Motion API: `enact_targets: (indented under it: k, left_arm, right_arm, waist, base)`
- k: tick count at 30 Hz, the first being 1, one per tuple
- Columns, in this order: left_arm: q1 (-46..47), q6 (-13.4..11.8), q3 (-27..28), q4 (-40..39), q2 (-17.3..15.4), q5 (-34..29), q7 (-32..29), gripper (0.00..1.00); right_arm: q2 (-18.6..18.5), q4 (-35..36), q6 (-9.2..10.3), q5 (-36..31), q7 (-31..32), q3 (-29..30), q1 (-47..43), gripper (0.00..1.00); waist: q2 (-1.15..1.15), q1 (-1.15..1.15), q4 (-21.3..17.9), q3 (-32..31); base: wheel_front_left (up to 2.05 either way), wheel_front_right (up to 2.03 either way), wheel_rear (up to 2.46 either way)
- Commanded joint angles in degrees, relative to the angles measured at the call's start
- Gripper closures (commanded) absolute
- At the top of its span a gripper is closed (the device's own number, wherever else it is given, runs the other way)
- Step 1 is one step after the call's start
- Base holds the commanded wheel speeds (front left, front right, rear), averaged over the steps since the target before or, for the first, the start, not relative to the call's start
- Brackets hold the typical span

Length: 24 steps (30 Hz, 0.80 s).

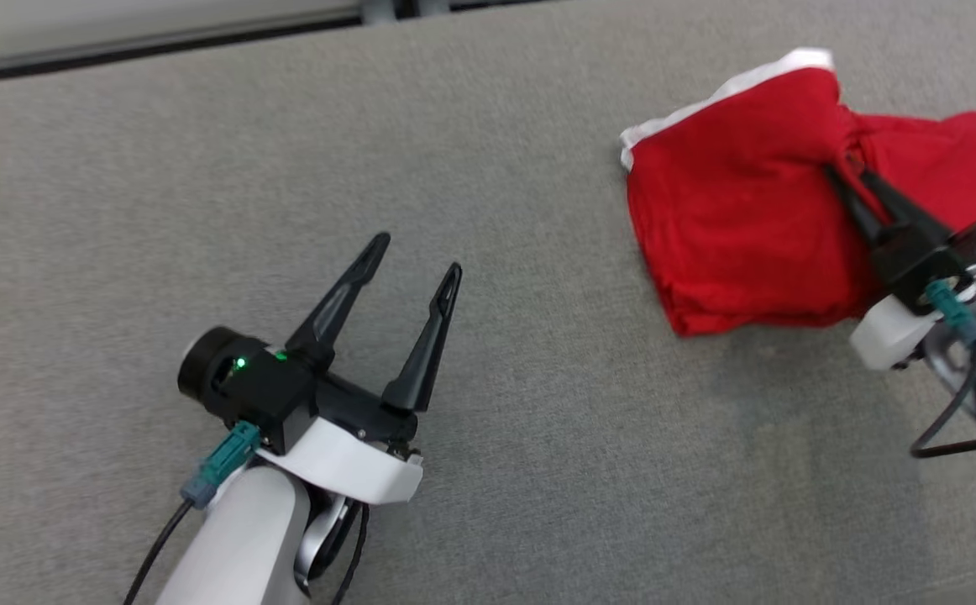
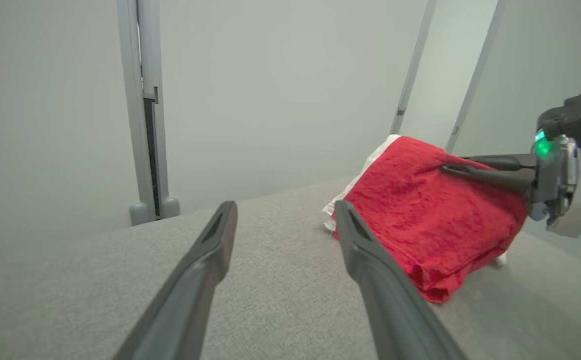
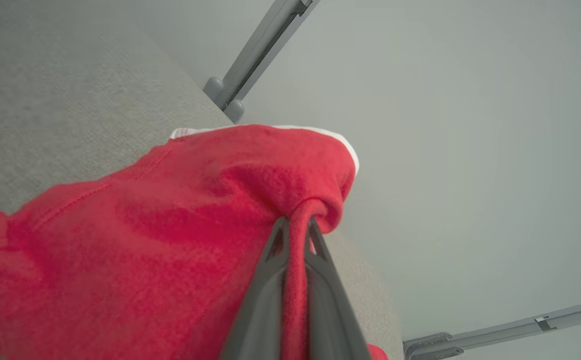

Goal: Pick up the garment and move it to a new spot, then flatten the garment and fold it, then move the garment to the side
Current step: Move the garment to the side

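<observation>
Grey fabric counter (image 1: pixel 496 168), pale wall (image 2: pixel 270 75) and grey posts (image 2: pixel 143 110) behind. Left tool (image 1: pixel 417 255) hovers, fingers wide; to its right, the right tool (image 1: pixel 849 174) pinches a fold of the red garment (image 1: pixel 732 210).

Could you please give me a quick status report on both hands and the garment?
Right hand shut on red garment, pinching a fold. Left hand open, apart from it. Nothing in the way.

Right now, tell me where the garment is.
In the head view the red garment lies at the right on the grey surface, pinched by the right claw, apart from the open left claw.
</observation>
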State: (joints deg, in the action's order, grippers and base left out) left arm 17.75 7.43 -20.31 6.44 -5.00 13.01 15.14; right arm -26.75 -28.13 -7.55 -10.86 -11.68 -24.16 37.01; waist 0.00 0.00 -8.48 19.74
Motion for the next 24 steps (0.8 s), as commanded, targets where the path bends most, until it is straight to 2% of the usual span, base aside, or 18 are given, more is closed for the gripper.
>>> enact_targets:
  k: [1, 5, 6, 10, 14, 18, 24]
  left_arm:
    - [2.09, 0.07, -0.46, -1.16, -1.14, 0.05, -0.04, 0.00]
    - [4.46, 0.07, -1.86, -3.00, -2.33, 0.47, -0.05, 0.00]
    - [4.46, 0.07, -1.86, -3.00, -2.33, 0.47, -0.05, 0.00]
    - [6.16, 0.08, -3.10, -4.55, -3.24, 0.66, -0.04, 0.00]
    - [6.95, 0.08, -3.80, -5.71, -4.10, 1.15, -0.04, 0.00]
    - [7.59, 0.08, -4.15, -6.57, -4.42, 1.49, -0.04, 0.00]
    - [7.98, 0.08, -4.59, -6.56, -4.32, 1.81, -0.05, 0.00]
  right_arm:
    - [-2.65, 0.73, 0.13, 0.89, 0.90, -0.95, 1.67, 1.00]
    - [-8.75, 1.34, 0.13, 2.65, 2.85, -1.41, 3.61, 1.00]
    - [-8.75, 1.34, 0.13, 2.65, 2.85, -1.41, 3.61, 1.00]
    - [-14.08, 1.62, 0.13, 4.11, 5.12, 0.13, 4.63, 1.00]
    - [-17.71, 2.51, 0.14, 4.06, 7.04, 2.87, 3.77, 1.00]
    - [-19.69, 3.35, 0.14, 3.30, 9.53, 5.88, 2.38, 1.00]
    - [-19.28, 4.17, 0.14, 1.80, 11.61, 9.91, -0.39, 1.00]
  waist:
    - [0.00, 0.00, -3.66, 5.02]
    - [0.00, 0.00, -4.19, 8.06]
    - [0.00, 0.00, -4.19, 8.06]
    - [0.00, 0.00, -3.74, 10.64]
    - [0.00, 0.00, -2.87, 12.34]
    - [0.00, 0.00, -2.03, 13.52]
    - [0.00, 0.00, -0.90, 14.32]
  base:
    - [0.00, 0.00, 0.00]
    - [0.00, 0.00, 0.00]
    - [0.00, 0.00, 0.00]
    - [0.00, 0.00, 0.00]
    - [0.00, 0.00, 0.00]
    - [0.00, 0.00, 0.00]
    - [0.00, 0.00, 0.00]
